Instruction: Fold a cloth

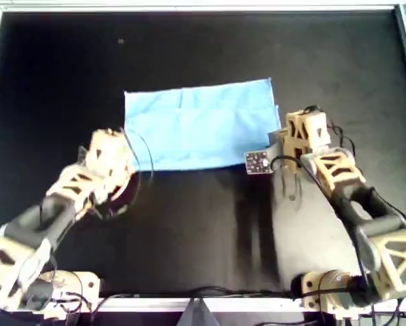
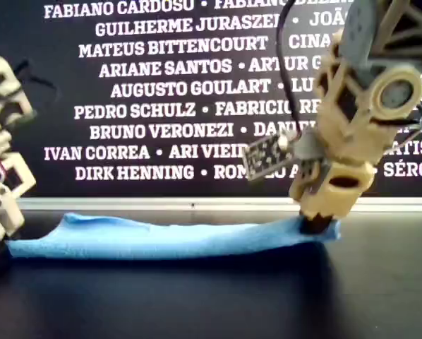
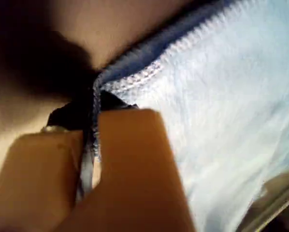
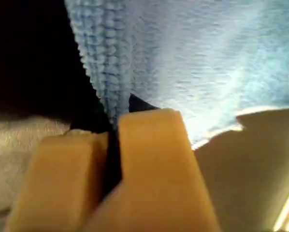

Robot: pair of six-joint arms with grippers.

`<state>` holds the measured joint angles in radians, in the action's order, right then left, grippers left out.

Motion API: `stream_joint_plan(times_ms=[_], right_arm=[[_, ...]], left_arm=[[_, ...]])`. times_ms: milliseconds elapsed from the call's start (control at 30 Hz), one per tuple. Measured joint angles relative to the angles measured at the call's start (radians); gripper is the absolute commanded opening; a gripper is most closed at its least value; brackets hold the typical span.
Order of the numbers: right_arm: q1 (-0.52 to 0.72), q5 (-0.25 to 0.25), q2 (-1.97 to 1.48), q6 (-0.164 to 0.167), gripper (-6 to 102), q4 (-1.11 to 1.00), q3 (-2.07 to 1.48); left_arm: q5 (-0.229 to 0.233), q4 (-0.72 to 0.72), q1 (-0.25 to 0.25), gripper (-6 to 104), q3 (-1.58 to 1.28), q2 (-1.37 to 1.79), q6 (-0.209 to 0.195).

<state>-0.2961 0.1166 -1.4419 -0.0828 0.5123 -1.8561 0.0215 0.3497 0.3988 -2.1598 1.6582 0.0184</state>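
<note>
The light-blue cloth (image 1: pixel 199 125) lies as a wide rectangle on the black table, and shows flat and low in the exterior view (image 2: pixel 161 240). My first gripper (image 3: pixel 89 130) is shut on a stitched hem corner of the cloth (image 3: pixel 222 106). My second gripper (image 4: pixel 113 130) is shut on the cloth's edge (image 4: pixel 193 63). In the overhead view one arm's gripper (image 1: pixel 125 153) is at the cloth's near left corner and the other arm's gripper (image 1: pixel 282 139) at its near right corner. The wrist views do not show which arm is which.
The black table (image 1: pixel 203 231) has a metal frame (image 1: pixel 189 8) around it. A small circuit board (image 1: pixel 258 162) hangs by the arm on the overhead view's right. A wall of printed names (image 2: pixel 161 92) stands behind the table in the exterior view.
</note>
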Motion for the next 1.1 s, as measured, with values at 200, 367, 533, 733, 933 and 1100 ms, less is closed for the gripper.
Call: stream_joint_plan(times_ms=[200, 367, 533, 733, 933, 1100], right_arm=[[-0.003, 0.000, -0.114, 0.000, -2, 0.003, -0.144], [-0.005, 0.012, -0.189, -0.006, -2, 0.003, -0.255], [-0.006, 0.014, -0.244, -0.011, -2, 0.003, -0.288], [-0.006, 0.014, -0.256, -0.011, 2, 0.003, -0.290], [0.000, 0.000, -0.256, -0.002, 30, 0.003, -0.290], [-0.003, -0.002, -0.265, 0.005, 48, 0.003, -0.291]], left_arm=[[0.000, 0.000, 0.009, -1, -0.120, 0.164, 0.000], [0.000, 0.000, 0.012, -1, -0.192, 0.242, 0.002], [0.000, 0.000, 0.014, -1, -0.230, 0.253, 0.002], [0.000, 0.000, 0.017, 3, -0.236, 0.253, 0.002], [0.000, 0.000, 0.017, 32, -0.238, 0.253, 0.002], [0.003, 0.000, 0.017, 57, -0.238, 0.256, 0.002]])
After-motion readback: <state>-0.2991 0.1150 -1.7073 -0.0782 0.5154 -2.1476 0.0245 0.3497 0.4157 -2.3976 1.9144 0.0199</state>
